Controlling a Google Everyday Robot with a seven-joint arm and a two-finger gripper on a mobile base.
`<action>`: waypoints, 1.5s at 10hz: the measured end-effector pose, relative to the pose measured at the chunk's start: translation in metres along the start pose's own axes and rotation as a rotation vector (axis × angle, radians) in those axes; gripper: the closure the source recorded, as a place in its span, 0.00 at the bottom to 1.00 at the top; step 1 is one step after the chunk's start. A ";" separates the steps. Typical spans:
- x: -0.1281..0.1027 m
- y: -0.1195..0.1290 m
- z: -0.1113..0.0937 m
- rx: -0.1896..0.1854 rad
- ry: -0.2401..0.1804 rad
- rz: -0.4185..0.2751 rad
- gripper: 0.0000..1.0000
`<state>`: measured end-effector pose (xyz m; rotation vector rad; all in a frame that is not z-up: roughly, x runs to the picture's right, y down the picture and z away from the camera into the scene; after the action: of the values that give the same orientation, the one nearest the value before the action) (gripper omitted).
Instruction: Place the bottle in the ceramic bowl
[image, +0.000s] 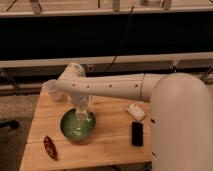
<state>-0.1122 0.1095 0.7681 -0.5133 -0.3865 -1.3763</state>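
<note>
Your arm reaches across the wooden table from the right side toward the left half of the tabletop, with its elbow joint near the back-left corner. The gripper hangs at the end of the arm, directly above the ceramic bowl. The gripper is closed, but you cannot tell whether it is clamped on anything: its lower end merges with the pale shape beneath it.

That pale shape is the bottle. It appears upright over the bowl's interior, toward the bowl's back-right portion. You cannot tell whether the bottle rests on the bowl's floor or is held just above it.

The ceramic bowl sits in the left half of the table, roughly midway between the back and front edges. Its green glazed inside is visible around the bottle.

Other items on the tabletop:

- A translucent plastic cup stands near the back-left corner, partly behind the arm.
- A red object lies near the front-left corner, well apart from the bowl.
- A flat white gadget lies toward the right edge.
- A black rectangular device lies just in front of the white gadget, near the front-right corner.
</note>
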 end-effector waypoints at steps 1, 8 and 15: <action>-0.004 0.003 -0.001 0.000 -0.004 -0.010 1.00; -0.025 0.007 -0.005 0.026 -0.018 -0.073 1.00; -0.035 0.007 -0.009 0.051 -0.016 -0.119 0.59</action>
<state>-0.1113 0.1340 0.7403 -0.4660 -0.4699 -1.4735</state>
